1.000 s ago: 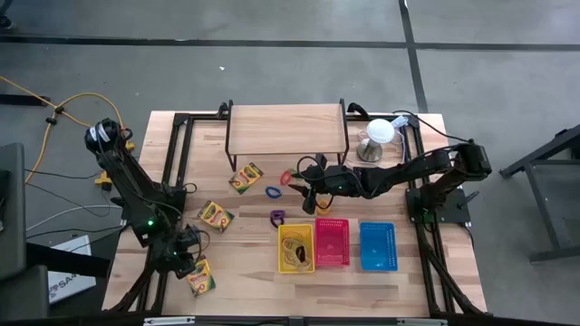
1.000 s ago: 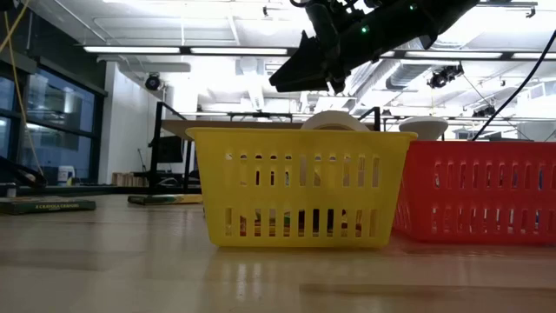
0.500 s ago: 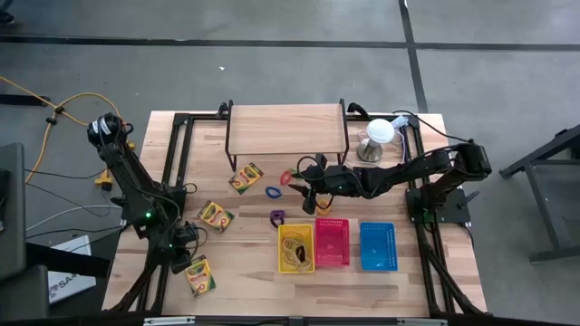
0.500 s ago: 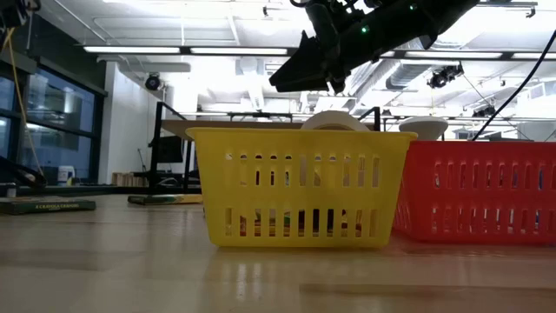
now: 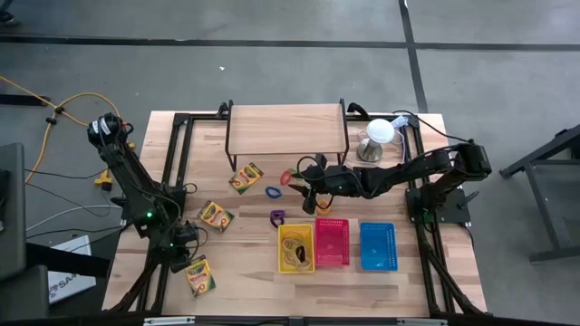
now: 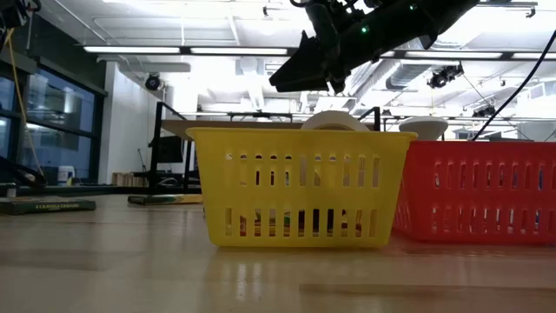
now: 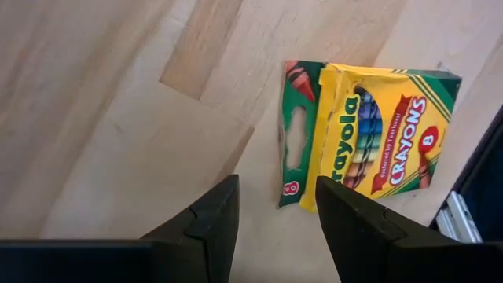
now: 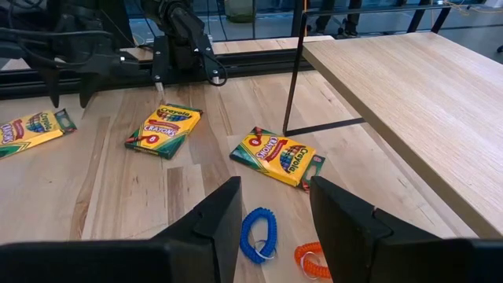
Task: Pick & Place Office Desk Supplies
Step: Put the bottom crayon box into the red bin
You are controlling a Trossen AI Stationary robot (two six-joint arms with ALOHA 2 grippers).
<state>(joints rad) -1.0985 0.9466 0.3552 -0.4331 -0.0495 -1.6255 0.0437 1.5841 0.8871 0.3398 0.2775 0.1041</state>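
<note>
Three yellow-and-green crayon boxes lie flat on the table: one near the shelf (image 5: 246, 177), one at mid-left (image 5: 215, 215), and one at the near left (image 5: 200, 276). My left gripper (image 5: 188, 250) hovers open just beside that nearest box (image 7: 361, 137), tilted steeply down, touching nothing. My right gripper (image 5: 308, 194) hangs open above the table's middle, behind the yellow basket (image 6: 300, 187). Ahead of it lie a blue coil ring (image 8: 258, 233), an orange one (image 8: 314, 259), and two crayon boxes (image 8: 277, 156) (image 8: 163, 130). A purple ring (image 5: 277, 217) lies by the yellow basket.
Yellow (image 5: 295, 248), red (image 5: 332, 242) and blue (image 5: 378, 246) baskets stand in a row near the front. A wooden shelf on a black wire frame (image 5: 286, 129) stands at the back, and a white dome on a metal base (image 5: 378, 136) at the back right. Black rails (image 5: 177, 163) frame the table's sides.
My left gripper has shifted a little toward the table's far edge, off the nearest crayon box, which now shows more fully. It stays open. The right arm has kept still.
</note>
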